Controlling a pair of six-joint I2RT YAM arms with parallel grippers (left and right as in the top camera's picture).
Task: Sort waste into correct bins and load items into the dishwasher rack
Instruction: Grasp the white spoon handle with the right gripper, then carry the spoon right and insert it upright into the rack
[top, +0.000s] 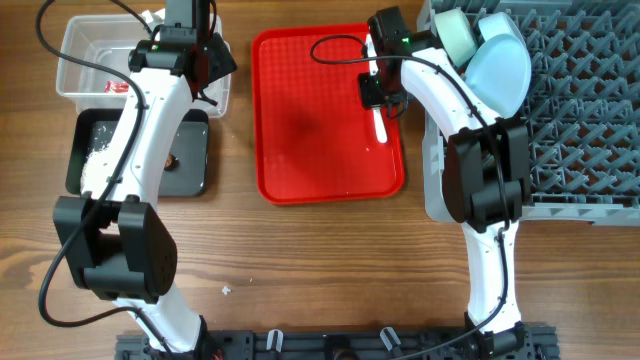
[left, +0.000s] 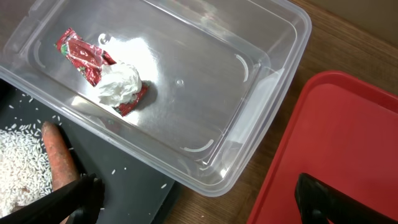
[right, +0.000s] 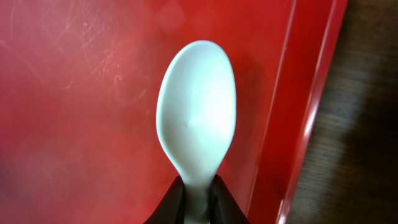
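Overhead showing wrapper (top: 115, 87) binned, plate (top: 500, 65) racked; my right claw (right: 198, 193) is pinching spoon (right: 198, 106) at tray (top: 300, 130); racking it pending.

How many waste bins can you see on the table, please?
2: the clear tub at the far left, holding the wrapper, and the black tray right beside it, on its near side. None seems hidden.

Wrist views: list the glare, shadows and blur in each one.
Left wrist view: white glare on the floor of the clear tub, beside the wrapper. Right wrist view: the white spoon throws a soft shadow rightward on the red tray; the right end effector pinching its handle is dark and out of focus.
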